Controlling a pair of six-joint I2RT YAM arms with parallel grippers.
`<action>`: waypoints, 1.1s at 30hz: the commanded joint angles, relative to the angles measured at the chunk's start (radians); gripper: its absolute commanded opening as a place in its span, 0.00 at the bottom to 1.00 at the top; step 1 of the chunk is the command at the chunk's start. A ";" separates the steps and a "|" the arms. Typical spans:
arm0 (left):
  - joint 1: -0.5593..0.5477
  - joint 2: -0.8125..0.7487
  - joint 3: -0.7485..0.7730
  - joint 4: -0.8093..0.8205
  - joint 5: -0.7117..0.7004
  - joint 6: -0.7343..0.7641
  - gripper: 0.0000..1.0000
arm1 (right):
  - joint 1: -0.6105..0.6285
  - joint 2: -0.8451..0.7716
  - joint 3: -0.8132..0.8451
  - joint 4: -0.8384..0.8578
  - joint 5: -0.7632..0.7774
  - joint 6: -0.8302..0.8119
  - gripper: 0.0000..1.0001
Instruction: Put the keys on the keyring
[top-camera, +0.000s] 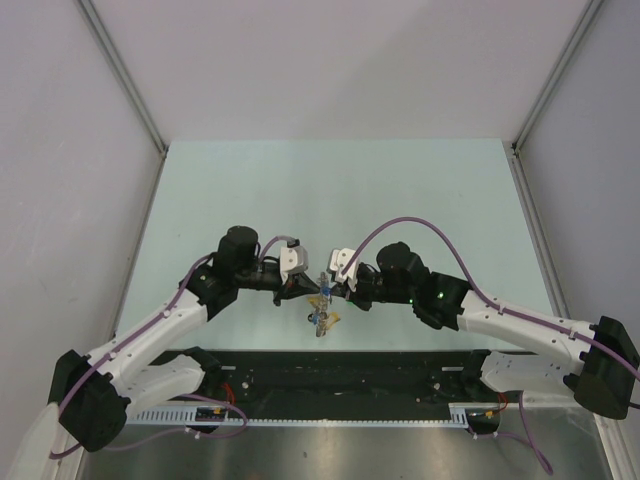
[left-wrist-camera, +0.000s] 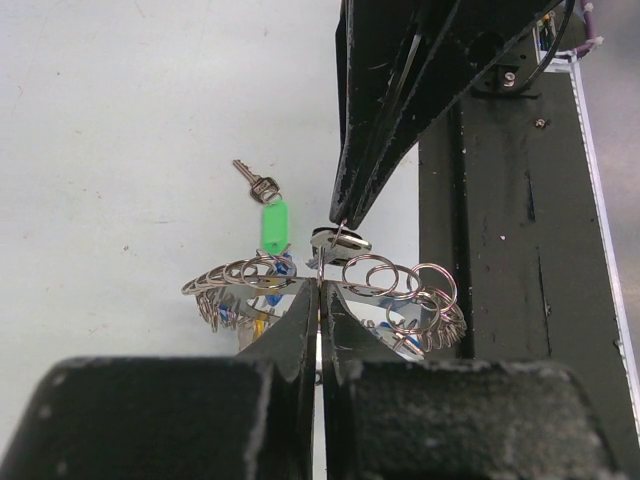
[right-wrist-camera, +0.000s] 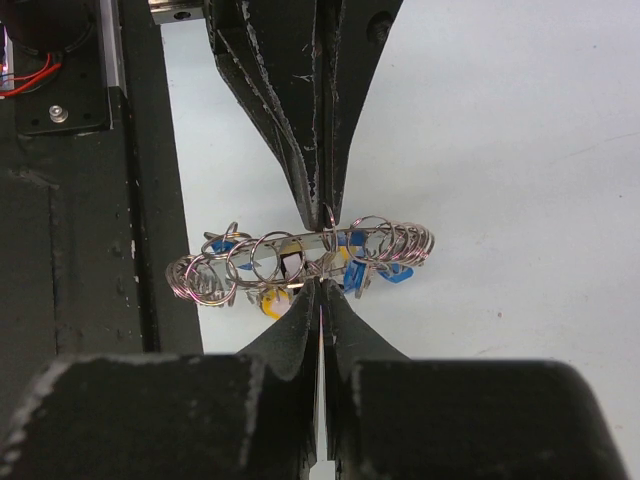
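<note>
Closest up, left gripper fills the bottom of the left wrist view, fingers pressed fully together, pinching the near edge of the keyring. Same for right gripper in its own view: closed tight, nipping the ring's opposite edge. Ring sits edge-on at frame centre between both tips, held up off the table. On its loops hang blue-headed keys and a yellow-headed key. One green-tagged key lies loose on the table, upper left of the ring, apart from it.
</note>
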 joint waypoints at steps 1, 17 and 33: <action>-0.004 -0.026 0.031 0.036 0.011 0.033 0.00 | -0.001 -0.005 0.051 0.022 -0.013 0.013 0.00; -0.006 -0.025 0.031 0.030 0.045 0.042 0.00 | -0.004 0.006 0.051 0.033 0.010 0.024 0.00; -0.008 -0.023 0.031 0.032 0.043 0.044 0.00 | -0.013 0.004 0.049 0.038 0.005 0.031 0.00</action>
